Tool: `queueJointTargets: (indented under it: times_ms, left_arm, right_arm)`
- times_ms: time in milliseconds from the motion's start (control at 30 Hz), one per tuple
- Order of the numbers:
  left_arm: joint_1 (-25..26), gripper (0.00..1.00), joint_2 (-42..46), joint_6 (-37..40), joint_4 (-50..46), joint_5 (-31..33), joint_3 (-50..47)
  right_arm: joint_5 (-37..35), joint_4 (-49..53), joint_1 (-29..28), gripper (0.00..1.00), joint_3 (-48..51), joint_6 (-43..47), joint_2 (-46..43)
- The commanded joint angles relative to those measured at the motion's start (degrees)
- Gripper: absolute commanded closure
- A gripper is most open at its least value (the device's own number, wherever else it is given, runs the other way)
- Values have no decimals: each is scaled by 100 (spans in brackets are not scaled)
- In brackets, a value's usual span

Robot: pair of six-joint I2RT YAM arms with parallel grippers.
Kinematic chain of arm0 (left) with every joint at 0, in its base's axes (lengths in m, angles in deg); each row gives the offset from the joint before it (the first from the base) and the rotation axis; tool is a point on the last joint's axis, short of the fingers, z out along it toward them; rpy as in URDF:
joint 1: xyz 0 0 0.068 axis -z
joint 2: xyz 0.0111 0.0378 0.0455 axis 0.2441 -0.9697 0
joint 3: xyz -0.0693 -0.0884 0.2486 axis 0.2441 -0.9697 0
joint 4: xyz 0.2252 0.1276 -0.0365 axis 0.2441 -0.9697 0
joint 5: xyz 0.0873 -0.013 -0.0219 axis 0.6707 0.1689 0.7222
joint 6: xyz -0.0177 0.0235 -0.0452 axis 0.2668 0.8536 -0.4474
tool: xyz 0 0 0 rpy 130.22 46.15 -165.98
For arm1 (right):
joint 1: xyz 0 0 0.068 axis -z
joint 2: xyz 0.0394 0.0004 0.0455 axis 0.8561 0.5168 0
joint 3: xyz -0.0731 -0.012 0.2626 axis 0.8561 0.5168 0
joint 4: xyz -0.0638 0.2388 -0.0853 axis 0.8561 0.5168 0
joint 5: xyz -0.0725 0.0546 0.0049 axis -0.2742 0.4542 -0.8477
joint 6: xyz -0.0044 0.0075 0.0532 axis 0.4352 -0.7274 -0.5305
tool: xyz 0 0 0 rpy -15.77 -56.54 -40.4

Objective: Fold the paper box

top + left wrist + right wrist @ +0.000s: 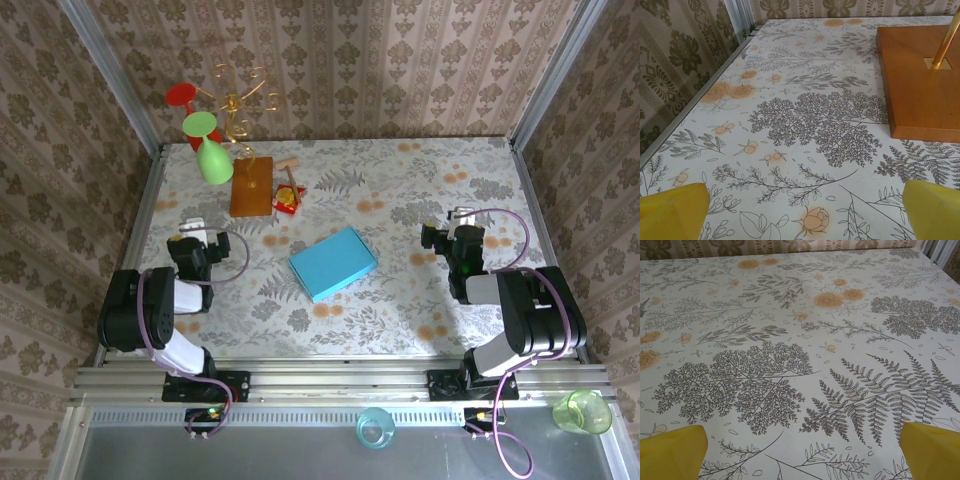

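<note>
paper box [333,263]: light-blue, lying flat and skewed at mid-counter [400,190], between the two arms; touched by neither
left tool [805,212]: released; yellow fingers [670,212] spread wide above bare counter; wooden board [920,85] ahead to its right
right tool [802,452]: released; jaws wide apart, grasping nothing

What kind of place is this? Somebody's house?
Probably a robot practice booth, not a house: left arm and right arm bolted to a metal rail, wallpapered panels boxing in a small table, and a blue paper box.
</note>
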Motion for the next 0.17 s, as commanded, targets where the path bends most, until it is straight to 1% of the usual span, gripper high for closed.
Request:
queueJointTargets:
  times_ms: [0, 133]
  left_arm:
    - [49, 0, 42, 136, 128, 73, 133]
    - [90, 0, 43, 191, -159, 81, 283]
  right_arm:
    - [-45, -200, -44, 0, -143, 43, 58]
    - [-64, -276, -50, 0, -92, 64, 34]
